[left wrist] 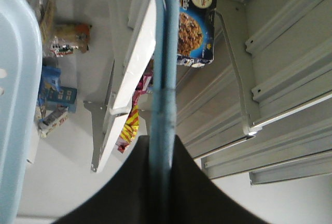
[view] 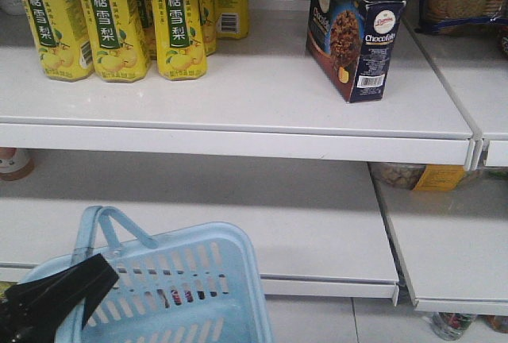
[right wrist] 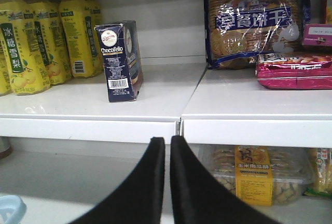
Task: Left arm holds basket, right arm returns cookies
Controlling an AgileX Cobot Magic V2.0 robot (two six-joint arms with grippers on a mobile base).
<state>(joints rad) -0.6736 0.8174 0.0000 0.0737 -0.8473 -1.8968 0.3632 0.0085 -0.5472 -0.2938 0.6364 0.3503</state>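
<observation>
White shop shelves (view: 238, 113) fill the front view: the cookies (view: 353, 29) stand upright on the upper shelf, right of yellow bottles (view: 111, 17); below, the left pincer (view: 55, 295) grips the basket (view: 190, 287) by a handle. Left wrist view: its jaws are clamped on the handle (left wrist: 165, 79). Right wrist view: the right pincer (right wrist: 167, 146) is nearly closed and empty, well short of the cookies (right wrist: 120, 60).
</observation>
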